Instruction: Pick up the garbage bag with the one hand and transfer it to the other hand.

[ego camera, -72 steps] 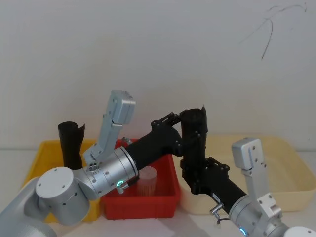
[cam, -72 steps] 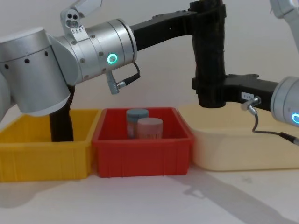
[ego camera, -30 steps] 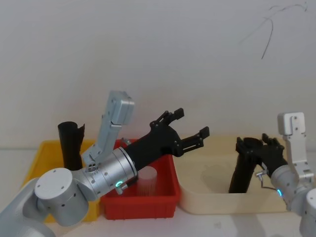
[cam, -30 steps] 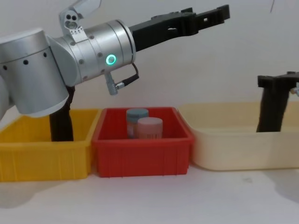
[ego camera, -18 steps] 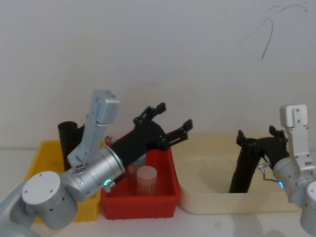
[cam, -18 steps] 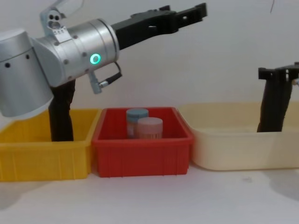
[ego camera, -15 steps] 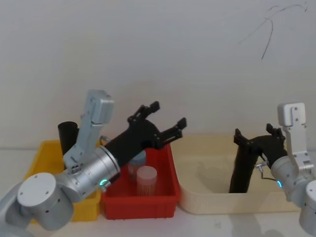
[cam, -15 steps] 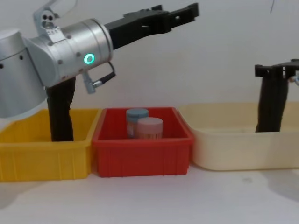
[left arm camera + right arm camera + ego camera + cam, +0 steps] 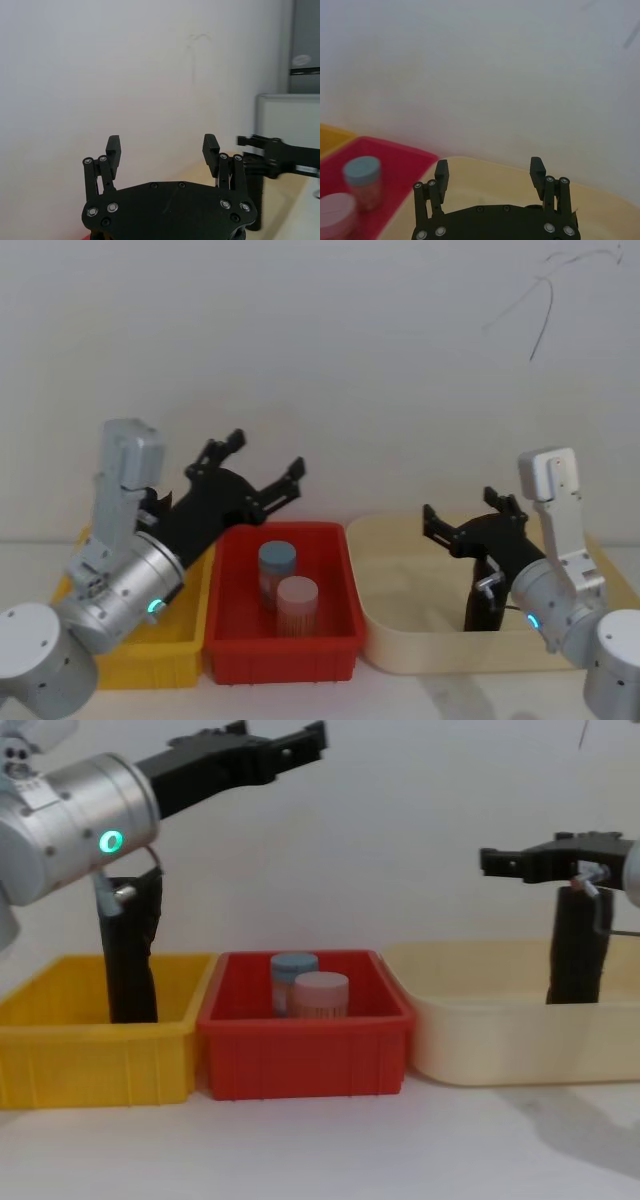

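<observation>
The right gripper (image 9: 520, 858), on the blue-lit arm, had its 2 fingers spread wide with nothing between them. It pointed toward the robot's left, above the cream tub (image 9: 480, 1040). The garbage bag (image 9: 578, 945) stood upright in that tub. Its top sat just under the gripper's body, behind the fingertips rather than between them. Whether the 2 touched could not be told.

The left gripper (image 9: 285, 738), on the green-lit arm, was also wide open and empty. It was raised high over the gap between the yellow bin (image 9: 100, 1060) and the red bin (image 9: 300, 1050), well apart from the bag.

With the bag free of both grippers and standing in the tub, the step in hand looked like getting the right gripper clear of it. The safest way out seemed to be straight up first and sideways only once above the bag's top, with the fingers kept spread. The roll was tall and narrow, and the tub wall covered only its foot, so a sideways brush near the top would probably tip it.

The left arm had its own hazard. The second roll (image 9: 130, 960) stood in the yellow bin just below its wrist, so any lowering there needed to stay clear of it. The 2 jars (image 9: 320, 990) in the red bin were out of either path.
</observation>
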